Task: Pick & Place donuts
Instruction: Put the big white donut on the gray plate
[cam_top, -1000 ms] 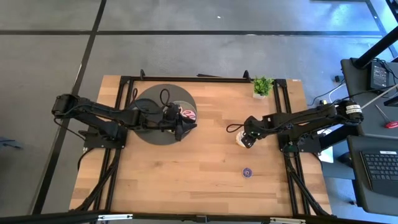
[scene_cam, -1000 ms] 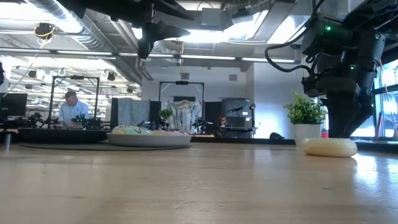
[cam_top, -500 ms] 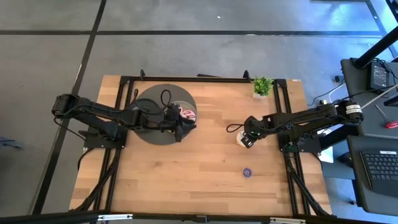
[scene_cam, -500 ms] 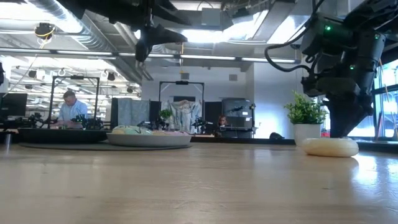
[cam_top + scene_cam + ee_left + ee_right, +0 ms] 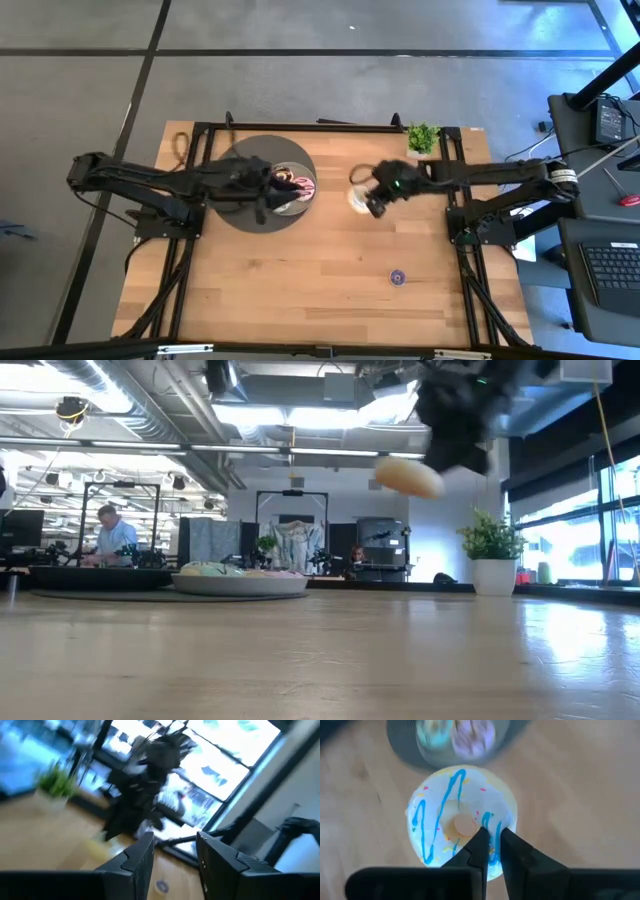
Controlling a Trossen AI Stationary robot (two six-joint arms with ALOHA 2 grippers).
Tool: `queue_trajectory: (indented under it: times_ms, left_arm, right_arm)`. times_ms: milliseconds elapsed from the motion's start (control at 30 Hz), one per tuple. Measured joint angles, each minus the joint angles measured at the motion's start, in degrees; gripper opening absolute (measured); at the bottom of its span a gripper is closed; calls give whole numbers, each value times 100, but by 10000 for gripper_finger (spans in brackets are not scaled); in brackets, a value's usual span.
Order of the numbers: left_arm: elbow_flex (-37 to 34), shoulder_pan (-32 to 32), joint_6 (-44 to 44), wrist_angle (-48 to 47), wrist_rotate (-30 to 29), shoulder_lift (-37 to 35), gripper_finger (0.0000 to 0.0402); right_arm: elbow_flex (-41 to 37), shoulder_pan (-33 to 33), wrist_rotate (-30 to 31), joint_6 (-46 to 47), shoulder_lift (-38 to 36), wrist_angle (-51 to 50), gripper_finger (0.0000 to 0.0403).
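Right gripper carrying a white donut in the air beside the grey plate

The left gripper (image 5: 262,203) is hovering over the near edge of the grey plate (image 5: 287,201), its fingers (image 5: 141,857) parted and holding nothing. Three donuts (image 5: 292,181) are lying on that plate, which is sitting on a dark round disc (image 5: 238,157). Just right of the plate, the right gripper (image 5: 372,201) is pinching the rim of a white blue-striped donut (image 5: 461,818), lifted clear of the wooden table (image 5: 330,270). A small flat purple disc (image 5: 397,277) is lying well to the plate's right.

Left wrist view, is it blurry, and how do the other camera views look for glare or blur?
Left wrist view: heavily smeared, only the fingers crisp. Right wrist view: white donut sharp, plate behind it blurred. Low view: bright ceiling lights, glare on the table.
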Motion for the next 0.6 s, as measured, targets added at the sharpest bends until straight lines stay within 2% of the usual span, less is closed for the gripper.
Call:
queue_trajectory:
  times_ms: [167, 333, 600]
  left_arm:
    - [0, -244, 571, -17, 3, -700, 143]
    - [0, -409, 909, -73, -1, -1029, 143]
    - [0, -580, 1060, -110, 115, -1145, 144]
  right_arm:
    - [1235, -447, -76, -919, 959, 38, 43]
    - [2525, -758, -593, -1724, 2291, 29, 43]
    - [4320, -995, -1521, -2006, 4308, 11, 43]
